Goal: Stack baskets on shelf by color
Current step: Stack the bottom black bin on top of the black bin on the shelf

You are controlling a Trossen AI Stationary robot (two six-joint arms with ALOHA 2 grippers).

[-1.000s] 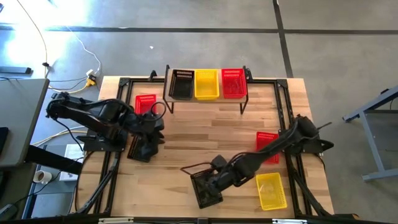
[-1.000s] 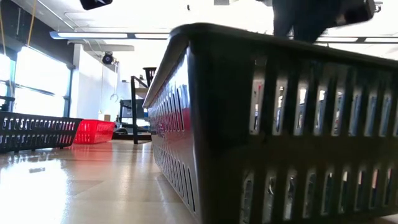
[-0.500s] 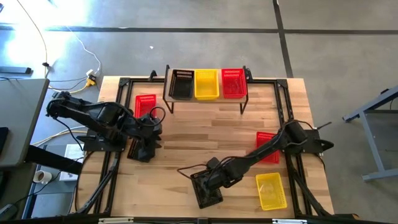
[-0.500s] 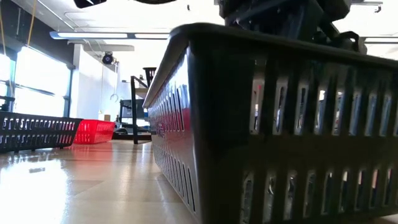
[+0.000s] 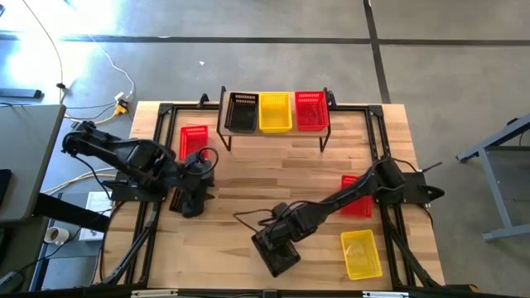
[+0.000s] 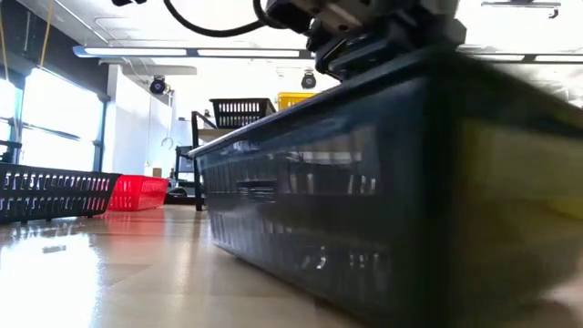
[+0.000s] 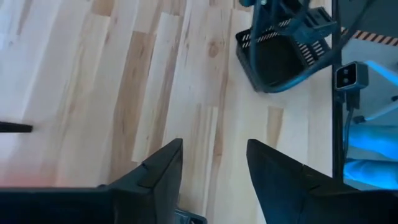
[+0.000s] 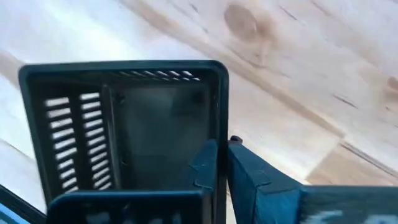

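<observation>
The shelf (image 5: 273, 134) at the table's far edge carries black (image 5: 243, 112), yellow (image 5: 275, 111) and red (image 5: 310, 110) baskets side by side. My right gripper (image 5: 281, 234) is shut on a black basket (image 5: 277, 252) near the table's front middle. This basket fills the low view (image 6: 383, 200). My left gripper (image 5: 201, 170) is open over bare wood (image 7: 214, 146) at the left, beside another black basket (image 5: 184, 199). A red basket (image 5: 195, 139) sits on the table at the far left. My right gripper holds the black basket by the top rim of one side wall (image 8: 217, 134), one finger (image 8: 205, 165) inside the basket and one (image 8: 249, 177) outside. The fingers come from above, slanting from the table's right. Whether the basket is clear of the table, I cannot tell.
A red basket (image 5: 356, 196) and a yellow basket (image 5: 361, 253) lie on the table at the right, near my right arm. Bare wood lies in the table's middle, between the shelf and the held basket.
My right gripper has gone toward the table's left and far edge along the black basket and come down over its wall. The basket has turned about under it. It now shows a long side in the low view, blurred.
</observation>
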